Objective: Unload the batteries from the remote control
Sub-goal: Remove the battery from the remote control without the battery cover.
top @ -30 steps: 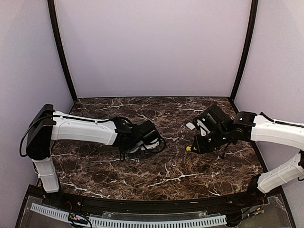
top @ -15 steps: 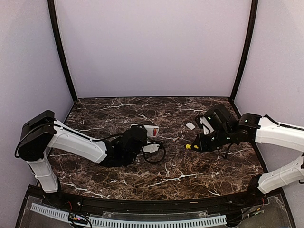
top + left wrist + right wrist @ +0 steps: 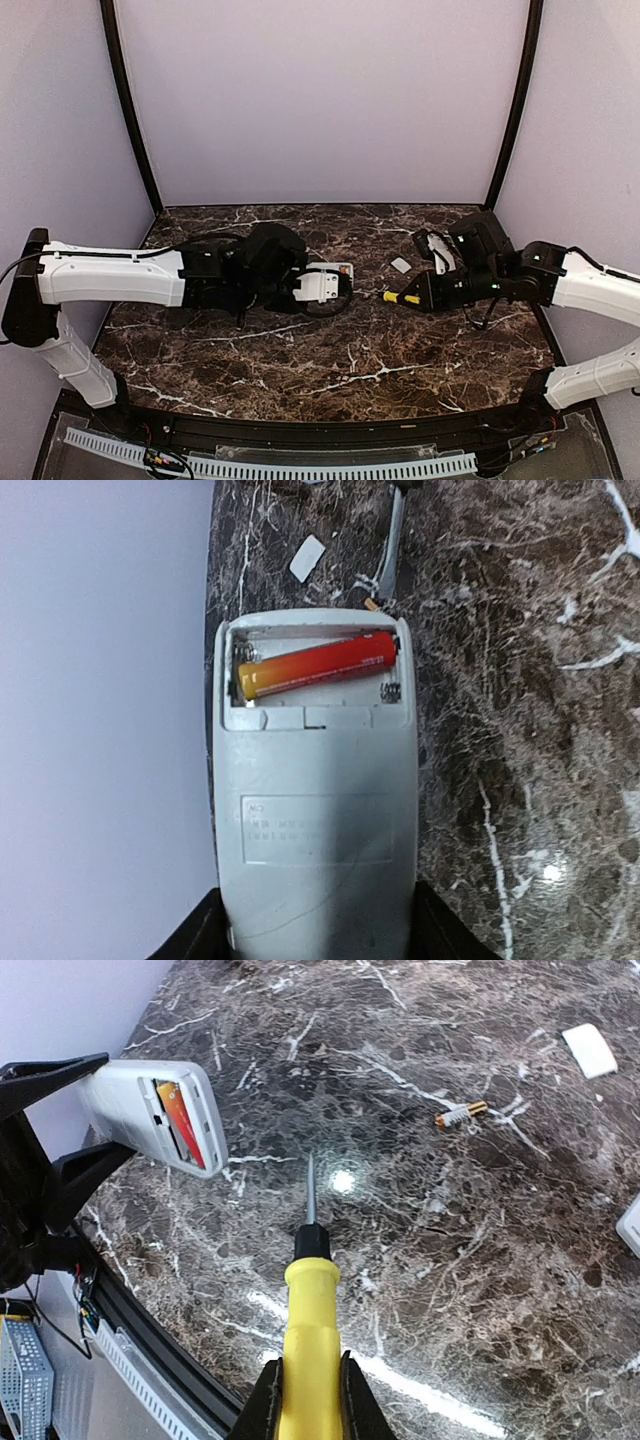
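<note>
My left gripper [image 3: 315, 942] is grasping the remote control [image 3: 315, 810] by its near end. The cover is off. One red battery [image 3: 318, 666] lies in the open slot at the far end, away from my fingers.

My right gripper [image 3: 308, 1405] is clenched on the yellow screwdriver [image 3: 308, 1300], with its thin tip pointing ahead. The remote is ahead of that tip and off to the left, not touching. A loose battery [image 3: 462, 1114] lies on the table [image 3: 450, 1260], ahead and to the right.

I think I am getting the last battery out. Next I should slip the tip under one end and pry gently, holding the remote steady.
</note>
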You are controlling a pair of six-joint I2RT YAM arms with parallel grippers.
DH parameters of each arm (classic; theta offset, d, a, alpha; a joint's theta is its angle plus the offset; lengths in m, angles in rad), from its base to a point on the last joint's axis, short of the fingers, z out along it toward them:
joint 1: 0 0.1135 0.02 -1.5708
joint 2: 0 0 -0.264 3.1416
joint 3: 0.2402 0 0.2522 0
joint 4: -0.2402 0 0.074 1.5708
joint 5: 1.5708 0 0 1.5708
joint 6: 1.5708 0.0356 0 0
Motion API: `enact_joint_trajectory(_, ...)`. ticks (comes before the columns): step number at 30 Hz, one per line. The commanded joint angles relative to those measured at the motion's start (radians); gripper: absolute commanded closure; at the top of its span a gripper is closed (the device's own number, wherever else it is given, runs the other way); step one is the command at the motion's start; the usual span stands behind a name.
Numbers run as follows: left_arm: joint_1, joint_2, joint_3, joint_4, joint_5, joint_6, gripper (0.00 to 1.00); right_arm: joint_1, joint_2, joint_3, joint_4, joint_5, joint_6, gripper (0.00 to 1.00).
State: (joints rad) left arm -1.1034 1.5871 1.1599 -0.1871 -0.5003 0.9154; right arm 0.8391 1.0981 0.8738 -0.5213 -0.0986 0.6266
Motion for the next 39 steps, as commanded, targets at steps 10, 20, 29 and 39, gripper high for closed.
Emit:
enact_joint_trajectory(10, 0.006, 0.049, 0.037, -0.361, 0.340, -0.353, 0.63, -0.008, -0.082, -0.028, 0.052, -0.124, -0.030, 1.00)
enact_joint_trajectory(20, 0.005, 0.060, 0.051, -0.371, 0.375, -0.359, 0.63, 0.013, 0.046, 0.017, 0.058, -0.199, -0.065, 1.00)
enact_joint_trajectory(29, 0.005, 0.079, 0.066, -0.385, 0.391, -0.363, 0.63, 0.031, 0.111, 0.031, 0.074, -0.252, -0.085, 1.00)
enact_joint_trajectory(39, 0.005, 0.085, 0.075, -0.396, 0.403, -0.368, 0.63, 0.037, 0.167, 0.026, 0.060, -0.255, -0.101, 1.00)
